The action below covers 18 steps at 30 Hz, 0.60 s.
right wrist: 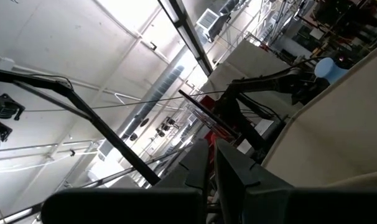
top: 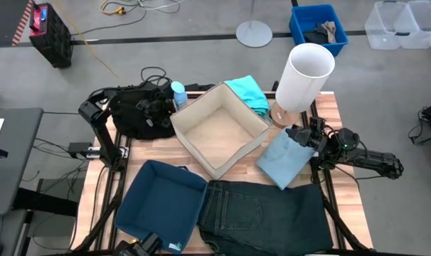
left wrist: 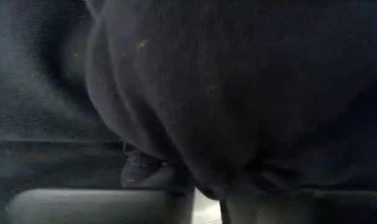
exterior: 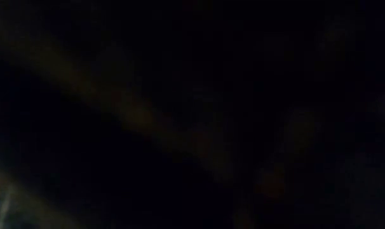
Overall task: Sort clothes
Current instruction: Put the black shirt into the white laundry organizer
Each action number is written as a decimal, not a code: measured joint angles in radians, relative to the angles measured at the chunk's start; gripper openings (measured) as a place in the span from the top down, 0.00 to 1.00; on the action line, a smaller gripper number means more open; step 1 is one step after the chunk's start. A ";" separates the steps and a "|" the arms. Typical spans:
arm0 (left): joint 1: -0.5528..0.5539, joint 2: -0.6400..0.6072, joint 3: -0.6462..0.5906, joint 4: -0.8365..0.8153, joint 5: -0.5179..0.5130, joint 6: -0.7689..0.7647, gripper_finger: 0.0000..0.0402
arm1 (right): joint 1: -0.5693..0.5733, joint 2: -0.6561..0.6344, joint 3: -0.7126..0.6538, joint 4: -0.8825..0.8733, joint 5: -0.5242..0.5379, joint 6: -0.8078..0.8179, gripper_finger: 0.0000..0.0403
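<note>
The black garment (top: 134,117) lies bunched at the table's far left, and my left gripper (top: 158,107) is down on its right part; it fills the left wrist view (left wrist: 226,93). The pale blue garment (top: 281,160) lies flat at the right. My right gripper (top: 301,135) is at its far right corner, shut and tilted upward (right wrist: 213,171). The dark jeans (top: 265,213) lie flat along the near edge. The turquoise garment (top: 247,92) rests against the beige box's far corner. The low view is dark. My left gripper is shut on a bunch of the black garment, whose folds draw together toward the fingers (left wrist: 207,183). It comes from above and from the left. The fingers are blurred, so the layers cannot be told. The garment rests on the table. Whether my right gripper touches the pale blue garment's corner (top: 292,139), I cannot tell.
An open beige fabric box (top: 219,128) stands mid-table and an open navy fabric box (top: 162,203) at the near left. A tall white cylinder (top: 304,75) stands at the far right, and a blue-capped bottle (top: 178,92) stands by the left gripper.
</note>
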 joint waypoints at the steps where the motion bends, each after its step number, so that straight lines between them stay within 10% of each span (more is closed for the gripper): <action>1: 0.000 0.000 0.000 -0.003 -0.001 0.000 0.94 | 0.000 0.000 0.000 0.000 0.000 0.000 0.88; 18: 0.005 -0.335 -0.007 -0.168 -0.110 -0.086 0.97 | 0.000 0.000 0.000 0.000 0.000 -0.016 0.88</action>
